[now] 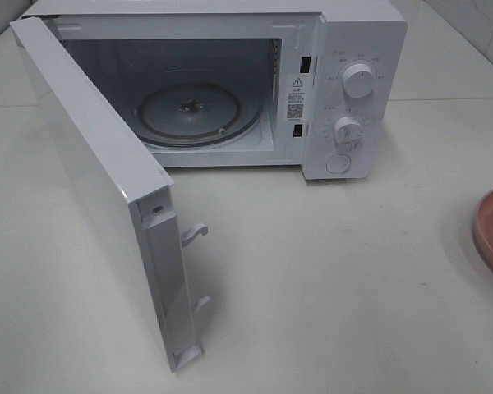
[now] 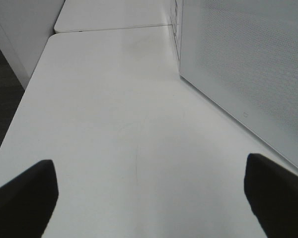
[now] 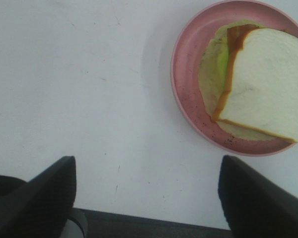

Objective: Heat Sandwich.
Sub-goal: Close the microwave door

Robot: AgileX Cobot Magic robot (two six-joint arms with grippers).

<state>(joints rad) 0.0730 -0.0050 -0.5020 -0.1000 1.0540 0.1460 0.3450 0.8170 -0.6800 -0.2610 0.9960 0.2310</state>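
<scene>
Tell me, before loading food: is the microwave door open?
Open. The door is swung wide, exposing the bare glass turntable inside the microwave.

Sandwich (image 3: 260,84) on pink plate (image 3: 188,64); right end effector (image 3: 146,198) spread wide above white table (image 3: 79,74), empty.

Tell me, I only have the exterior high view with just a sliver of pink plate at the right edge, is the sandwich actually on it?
Observer: Yes. The right wrist view shows the sandwich lying on the pink plate, white bread on top.
Operator: Is the right gripper on it?
Observer: No. The right gripper is open and empty over bare table, beside the plate.
Operator: And the left one?
Observer: The left gripper is open and empty too, above the table next to the outer face of the microwave door.
</scene>
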